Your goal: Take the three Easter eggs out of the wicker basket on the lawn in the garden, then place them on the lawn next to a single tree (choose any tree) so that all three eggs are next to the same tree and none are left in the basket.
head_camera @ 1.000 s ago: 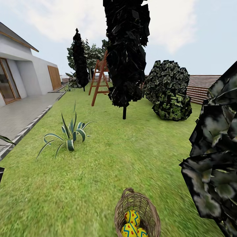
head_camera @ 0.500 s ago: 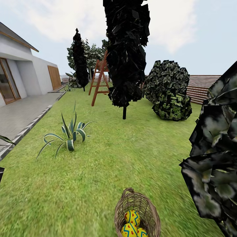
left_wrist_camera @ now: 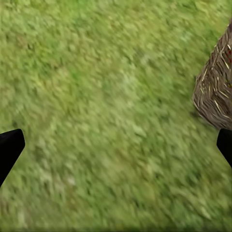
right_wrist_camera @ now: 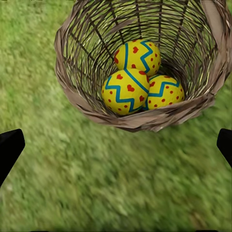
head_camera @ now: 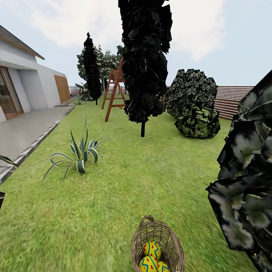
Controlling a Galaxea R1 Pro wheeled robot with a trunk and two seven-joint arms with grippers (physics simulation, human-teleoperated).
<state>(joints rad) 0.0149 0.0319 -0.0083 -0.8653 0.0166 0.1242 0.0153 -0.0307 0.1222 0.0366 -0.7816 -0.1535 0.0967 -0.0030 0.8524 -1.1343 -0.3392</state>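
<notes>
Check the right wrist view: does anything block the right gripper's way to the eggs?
Nothing visible. The right gripper is open above the grass, and the three eggs lie uncovered in the open-topped basket just ahead; only its rim lies between.

Eggs (right_wrist_camera: 126, 91): bright yellow with blue zigzag bands and red hearts and dots. Basket (right_wrist_camera: 77, 72): brown woven twigs with paler streaks. Lawn (head_camera: 124, 177): green with yellowish patches. Central tree (head_camera: 145, 56): black leaves on a thin dark trunk. Shrub (head_camera: 192, 102): dark leaves speckled pale green. Spiky plant (head_camera: 79, 153): green leaves edged cream. Fence (head_camera: 232, 100): brown horizontal slats. House (head_camera: 32, 85): white walls. Tool fingertips (right_wrist_camera: 9, 150): black.
</notes>
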